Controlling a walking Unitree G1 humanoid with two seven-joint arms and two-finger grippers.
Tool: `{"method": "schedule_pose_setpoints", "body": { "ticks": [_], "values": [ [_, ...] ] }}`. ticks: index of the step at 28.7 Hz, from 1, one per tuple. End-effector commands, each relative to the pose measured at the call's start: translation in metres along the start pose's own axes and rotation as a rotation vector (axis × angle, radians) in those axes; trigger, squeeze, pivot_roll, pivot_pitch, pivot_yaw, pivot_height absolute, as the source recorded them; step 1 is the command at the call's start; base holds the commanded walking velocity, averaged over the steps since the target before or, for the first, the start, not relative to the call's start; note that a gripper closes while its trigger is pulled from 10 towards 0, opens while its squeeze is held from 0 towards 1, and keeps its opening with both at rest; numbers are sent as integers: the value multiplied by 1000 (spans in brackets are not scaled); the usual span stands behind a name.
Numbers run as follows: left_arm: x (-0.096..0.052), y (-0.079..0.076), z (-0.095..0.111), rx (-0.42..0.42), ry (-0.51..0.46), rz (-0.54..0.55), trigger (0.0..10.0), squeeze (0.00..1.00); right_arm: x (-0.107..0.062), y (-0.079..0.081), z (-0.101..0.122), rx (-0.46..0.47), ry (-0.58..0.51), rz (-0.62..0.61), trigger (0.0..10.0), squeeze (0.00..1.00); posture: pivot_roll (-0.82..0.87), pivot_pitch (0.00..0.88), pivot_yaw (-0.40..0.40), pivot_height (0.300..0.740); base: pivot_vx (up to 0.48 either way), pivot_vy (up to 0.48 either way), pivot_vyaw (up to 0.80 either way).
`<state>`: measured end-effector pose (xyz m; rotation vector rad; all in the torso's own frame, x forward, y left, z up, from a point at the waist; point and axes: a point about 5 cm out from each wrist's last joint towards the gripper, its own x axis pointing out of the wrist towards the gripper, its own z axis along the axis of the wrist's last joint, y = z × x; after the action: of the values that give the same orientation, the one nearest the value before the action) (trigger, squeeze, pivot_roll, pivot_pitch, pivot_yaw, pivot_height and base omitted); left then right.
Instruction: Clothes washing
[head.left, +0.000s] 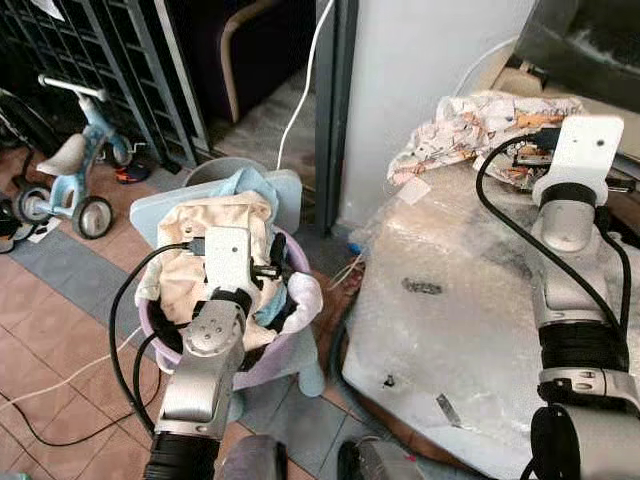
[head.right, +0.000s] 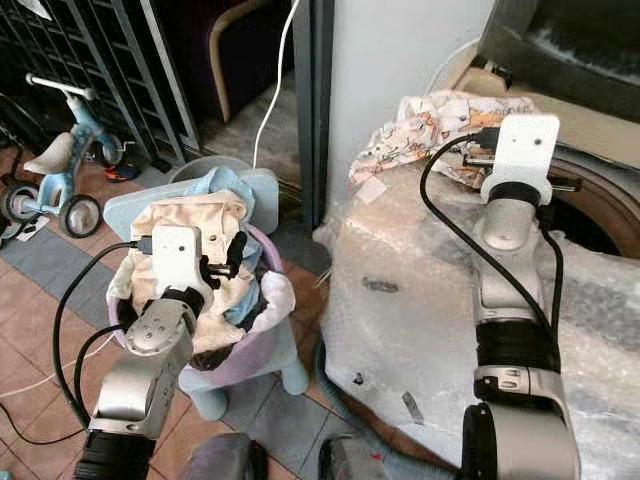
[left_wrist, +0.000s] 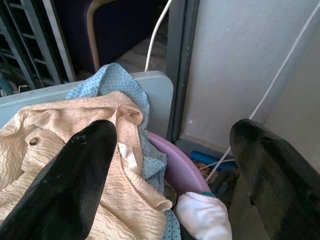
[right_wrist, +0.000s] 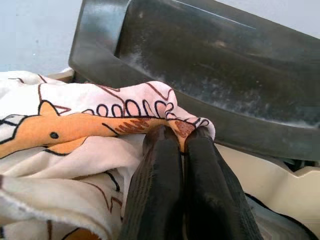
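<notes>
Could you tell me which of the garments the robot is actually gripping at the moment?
The fox-print cloth on the washer top: the right gripper pinches its edge. The cream and blue dotted garments lie ungripped below the open left gripper.

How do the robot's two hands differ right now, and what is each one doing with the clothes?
The left hand has its fingers spread wide and holds nothing; the right hand is shut on the fox-print cloth. The left hand hovers over the cream garment in the purple laundry basket; the right hand is up on the plastic-wrapped washing machine. Both have two black fingers.

Head cameras look down; wrist cameras sit close along each hand.
</notes>
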<state>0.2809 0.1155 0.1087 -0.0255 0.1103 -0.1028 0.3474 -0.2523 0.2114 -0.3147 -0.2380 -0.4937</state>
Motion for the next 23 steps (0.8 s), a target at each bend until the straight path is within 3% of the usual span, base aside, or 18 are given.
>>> {"method": "schedule_pose_setpoints", "body": {
  "ticks": [1, 7, 10, 12, 13, 14, 16, 20, 23],
  "values": [
    [0, -2, 0, -5, 1, -4, 10000, 0, 3, -9, -4, -11, 20, -45, 10000, 0, 8, 98, 21, 740, 0, 0, -800],
    [1, -1, -1, -8, 3, -4, 10000, 0, 4, -3, -5, -31, 34, 23, 10000, 0, 3, 100, 19, 740, 0, 0, -267],
    [1, -2, -1, -13, 5, -3, 10000, 0, 4, 6, -16, -58, 106, 96, 10000, 0, 2, 102, 18, 740, 0, 0, 0],
    [1, -2, -2, -13, 6, -3, 10000, 0, 0, 12, -33, -40, 219, 187, 10000, 16, 3, 102, 17, 740, 0, 0, 0],
    [1, -2, -1, -13, 7, -3, 10000, 0, -1, 11, -36, -1, 243, 187, 10000, 1000, 3, 103, 17, 740, 0, 0, 0],
    [1, -2, -1, -12, 7, -2, 10000, 0, 0, 10, -33, 47, 226, 179, 10000, 1000, 5, 104, 17, 740, 0, 0, 0],
    [1, -2, -2, -11, 7, -1, 10000, 0, 1, 9, -30, 58, 203, 181, 10000, 1000, 5, 104, 17, 740, 0, 0, 0],
    [0, 1, -3, -14, 13, 12, 10000, 0, 7, 9, -1, 125, 26, 204, 10000, 1000, 1, 106, 21, 740, 0, 0, 0],
    [0, 1, -3, -15, 13, 12, 10000, 0, 8, 8, 8, 142, -24, 208, 10000, 1000, 1, 108, 22, 740, 0, 0, 0]
  ]
}}
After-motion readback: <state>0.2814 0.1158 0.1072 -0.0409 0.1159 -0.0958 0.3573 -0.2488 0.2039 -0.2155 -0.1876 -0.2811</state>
